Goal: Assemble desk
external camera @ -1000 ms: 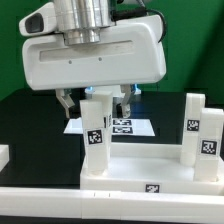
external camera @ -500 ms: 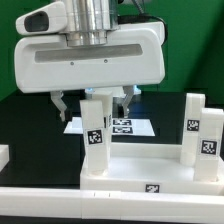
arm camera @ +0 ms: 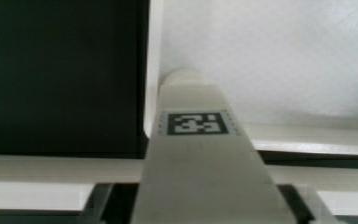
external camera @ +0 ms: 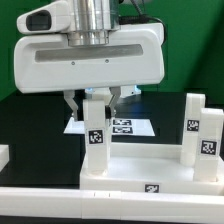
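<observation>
Standing on the black tabletop (external camera: 25, 115), the white plastic rectangular desk top (external camera: 150, 170) carries upright square-section white legs: one at its exterior-view left corner (external camera: 95, 135), others at the right corner (external camera: 195, 125). The bulky glossy white hand (external camera: 93, 97) is closing its fingers around the left leg's upper end. A skewed turn or push could cross-thread or jam that leg in its socket, or shift the desk. Half a second ago the fingers stood clearly apart; now they pinch inward.
</observation>
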You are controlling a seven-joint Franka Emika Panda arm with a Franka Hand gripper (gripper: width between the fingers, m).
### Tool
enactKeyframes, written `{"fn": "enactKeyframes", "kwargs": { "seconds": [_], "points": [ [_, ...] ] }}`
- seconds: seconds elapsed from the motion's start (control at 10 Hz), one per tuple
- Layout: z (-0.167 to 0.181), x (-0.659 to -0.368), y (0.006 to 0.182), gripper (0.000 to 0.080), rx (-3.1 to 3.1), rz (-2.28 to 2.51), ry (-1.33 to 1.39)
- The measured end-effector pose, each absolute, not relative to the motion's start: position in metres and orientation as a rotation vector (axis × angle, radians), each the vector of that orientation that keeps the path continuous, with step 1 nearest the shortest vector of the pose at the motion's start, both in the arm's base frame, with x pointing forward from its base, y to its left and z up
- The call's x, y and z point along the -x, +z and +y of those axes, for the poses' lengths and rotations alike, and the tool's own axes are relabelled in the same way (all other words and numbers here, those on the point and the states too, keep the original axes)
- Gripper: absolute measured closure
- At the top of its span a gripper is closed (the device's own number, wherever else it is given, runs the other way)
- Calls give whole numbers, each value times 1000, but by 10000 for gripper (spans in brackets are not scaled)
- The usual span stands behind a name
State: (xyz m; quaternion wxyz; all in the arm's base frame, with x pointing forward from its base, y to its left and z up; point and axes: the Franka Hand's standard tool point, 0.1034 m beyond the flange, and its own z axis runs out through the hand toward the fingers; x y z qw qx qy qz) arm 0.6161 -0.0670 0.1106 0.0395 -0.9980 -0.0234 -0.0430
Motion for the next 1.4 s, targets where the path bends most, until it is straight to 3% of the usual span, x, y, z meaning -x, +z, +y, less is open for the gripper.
{"fn": "enactKeyframes", "kwargs": {
  "seconds": [0.3,1.4],
  "points": [
    [-67,-616,111,511,3056,-13,-130],
    [-61,-620,107,511,2464,1747,-54]
  ]
}}
